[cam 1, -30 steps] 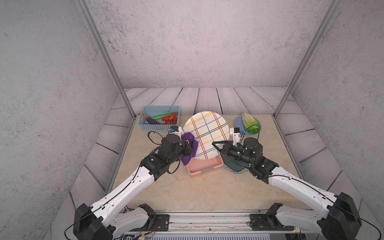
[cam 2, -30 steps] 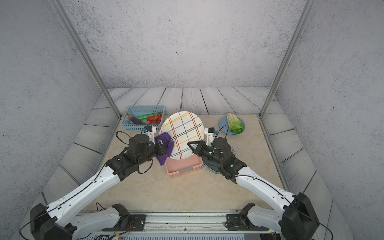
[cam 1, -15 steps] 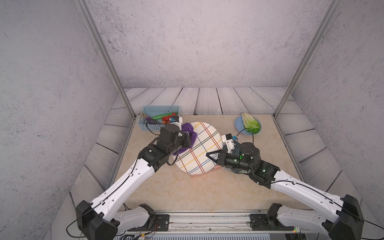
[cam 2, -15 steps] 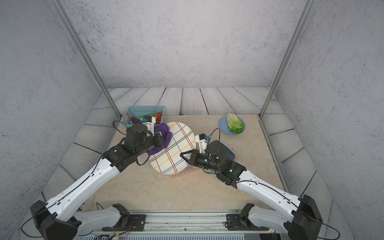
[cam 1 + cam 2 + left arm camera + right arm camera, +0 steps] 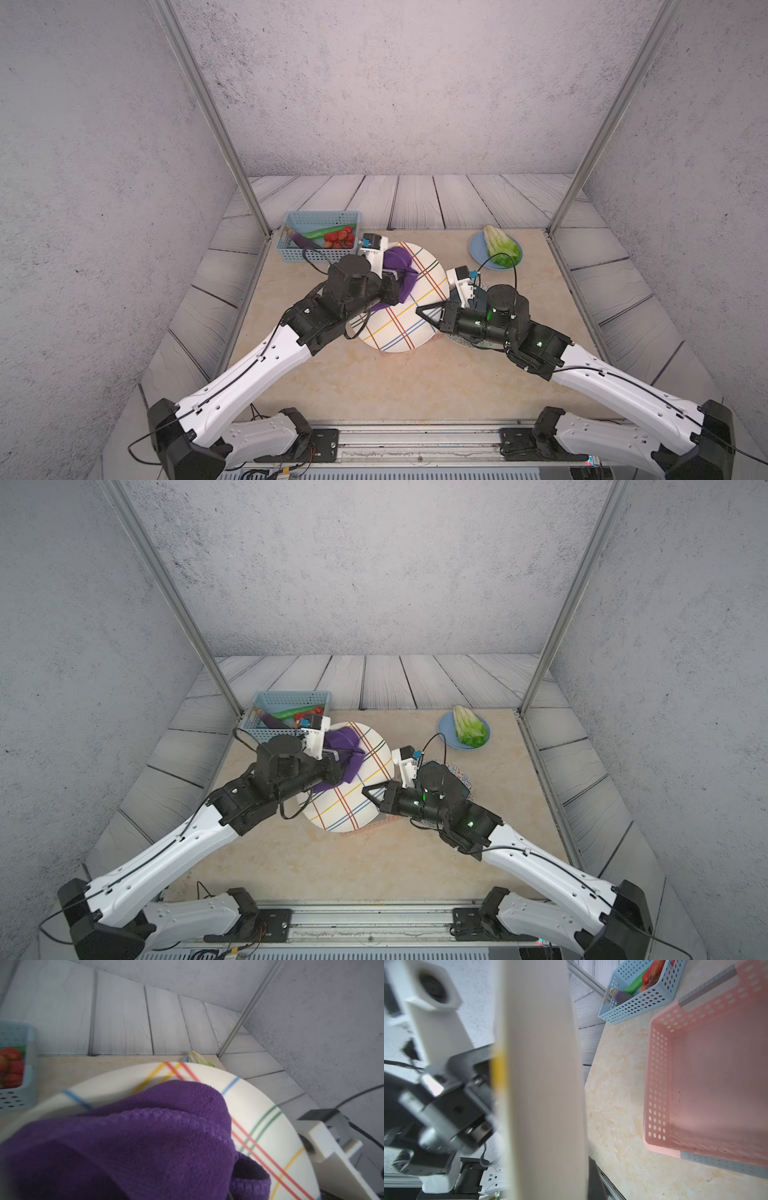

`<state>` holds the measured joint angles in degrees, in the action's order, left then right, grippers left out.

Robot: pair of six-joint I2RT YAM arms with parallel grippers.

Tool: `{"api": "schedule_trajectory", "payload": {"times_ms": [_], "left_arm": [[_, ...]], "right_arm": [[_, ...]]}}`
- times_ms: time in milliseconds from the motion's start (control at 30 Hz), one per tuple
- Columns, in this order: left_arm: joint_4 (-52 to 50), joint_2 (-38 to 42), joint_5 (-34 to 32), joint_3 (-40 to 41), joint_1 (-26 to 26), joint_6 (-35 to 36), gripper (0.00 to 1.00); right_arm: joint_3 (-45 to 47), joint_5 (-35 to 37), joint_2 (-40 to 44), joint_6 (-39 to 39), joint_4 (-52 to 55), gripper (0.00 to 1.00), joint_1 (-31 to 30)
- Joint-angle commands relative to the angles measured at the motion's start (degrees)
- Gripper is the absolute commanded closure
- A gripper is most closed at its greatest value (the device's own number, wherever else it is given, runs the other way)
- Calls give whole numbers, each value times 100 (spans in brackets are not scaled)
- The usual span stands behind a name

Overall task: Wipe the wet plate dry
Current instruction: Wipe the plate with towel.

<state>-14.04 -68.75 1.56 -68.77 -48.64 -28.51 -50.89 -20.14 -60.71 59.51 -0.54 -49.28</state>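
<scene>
On the left of the table (image 5: pixel 374 382) I see a light blue plastic basket with little holes (image 5: pixel 320 218). In it lie a long green cucumber (image 5: pixel 328 230), a purple eggplant (image 5: pixel 301 240) and some small red fruits (image 5: pixel 340 239). In the middle stands a pink plastic basket with little holes (image 5: pixel 654 1084). It sits under the plate, so in both top views I see only a bit of it. On the right is a small round blue dish (image 5: pixel 476 249) with a green leafy lettuce (image 5: pixel 500 247) lying on it.

My left jaws are clenched on a soft purple cloth (image 5: pixel 397 266). The cloth lies bunched on the far left part of the round white plate with coloured stripes (image 5: pixel 399 328). The plate is up off the table, tilted, over the pink basket. My right jaws are clenched on the plate's right rim. In the right wrist view I see the plate from its edge.
</scene>
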Motion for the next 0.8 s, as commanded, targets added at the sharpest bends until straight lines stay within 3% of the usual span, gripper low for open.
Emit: {"api": "schedule_trajectory", "payload": {"times_ms": [0, 67, 167, 233, 300, 367, 467, 600, 667, 767], "left_arm": [[-549, -517, 75, -182, -280, 435, 100], [-589, -526, -21, -393, -84, 495, 100], [-683, -423, 371, -499, 833, -49, 100], [-534, -189, 783, -248, 1420, -380, 100], [-538, 88, 835, -17, 1596, -271, 100], [-659, 293, 1035, 160, 1595, -15, 100], [-675, 343, 1894, 599, 1369, 236, 100], [-687, 486, 1834, 1338, 667, 428, 100], [-202, 589, 2168, 1545, 391, 174, 100], [-39, 394, 1982, 1150, -82, 172, 100]], "right_arm": [[-729, -979, -50, -539, -1480, 100, -282], [-731, -953, -27, -585, -1475, 100, -318], [-575, -566, 192, -617, -1424, 100, -318], [-354, -57, 434, -508, -1476, 100, -281], [-243, 86, 611, -378, -1450, 100, -108], [-179, -18, 671, -200, -1593, 100, 105], [-197, -102, 624, 24, -1813, 100, 331], [-317, -88, 583, 248, -1959, 100, 725], [-396, -76, 522, 237, -2044, 100, 819], [-624, -294, 286, 230, -2107, 100, 832]]}}
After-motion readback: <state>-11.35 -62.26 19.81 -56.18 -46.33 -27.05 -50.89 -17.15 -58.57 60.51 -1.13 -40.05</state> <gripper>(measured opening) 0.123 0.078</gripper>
